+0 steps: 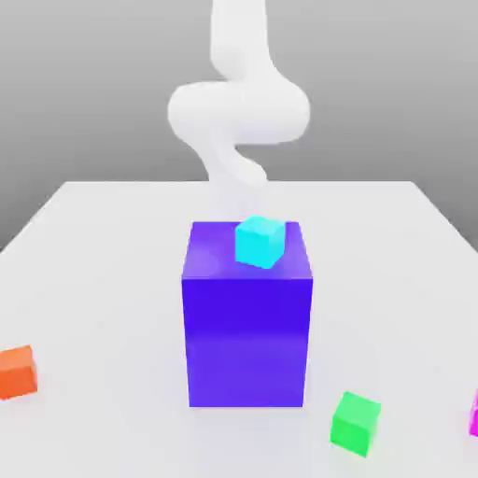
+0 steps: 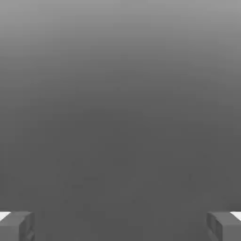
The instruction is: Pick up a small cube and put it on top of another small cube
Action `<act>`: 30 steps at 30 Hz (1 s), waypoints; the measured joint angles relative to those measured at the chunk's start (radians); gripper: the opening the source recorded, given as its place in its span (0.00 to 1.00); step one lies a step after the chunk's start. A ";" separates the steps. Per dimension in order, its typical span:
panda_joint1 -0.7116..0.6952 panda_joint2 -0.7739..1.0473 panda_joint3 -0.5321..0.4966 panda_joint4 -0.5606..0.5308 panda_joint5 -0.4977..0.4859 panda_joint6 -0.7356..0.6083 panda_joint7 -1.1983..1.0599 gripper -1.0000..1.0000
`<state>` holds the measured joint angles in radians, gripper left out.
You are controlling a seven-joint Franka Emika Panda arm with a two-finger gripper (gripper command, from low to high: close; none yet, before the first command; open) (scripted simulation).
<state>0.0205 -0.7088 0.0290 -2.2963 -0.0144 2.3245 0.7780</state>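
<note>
A small cyan cube (image 1: 259, 241) rests on top of a tall blue-violet block (image 1: 247, 327) in the middle of the table. Three more small cubes lie on the table: an orange one (image 1: 17, 372) at the exterior view's left, a green one (image 1: 355, 422) in front of the block toward the right, and a magenta one (image 1: 473, 415) cut off by the right edge. My white arm (image 1: 238, 112) rises behind the block. In the hand view my gripper (image 2: 120, 226) is open, its grey fingertips (image 2: 16, 226) far apart with nothing between them.
The white table (image 1: 103, 280) stretches around the block, with bare surface on both sides of it. Plain grey background lies behind the table and in front of the hand camera.
</note>
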 joint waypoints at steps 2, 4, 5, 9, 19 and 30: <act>0.017 0.077 0.025 0.003 -0.013 0.021 -0.018 0.50; 0.033 0.150 0.050 0.006 -0.025 0.041 -0.035 0.50; 0.041 0.187 0.062 0.007 -0.031 0.051 -0.044 0.50; 0.074 0.331 0.111 0.013 -0.060 0.090 -0.074 0.50; 0.184 0.695 0.222 0.028 -0.152 0.186 -0.137 0.50; 0.317 1.095 0.290 0.046 -0.244 0.296 -0.209 0.50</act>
<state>0.3374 0.3858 0.3188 -2.2499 -0.2580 2.6205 0.5691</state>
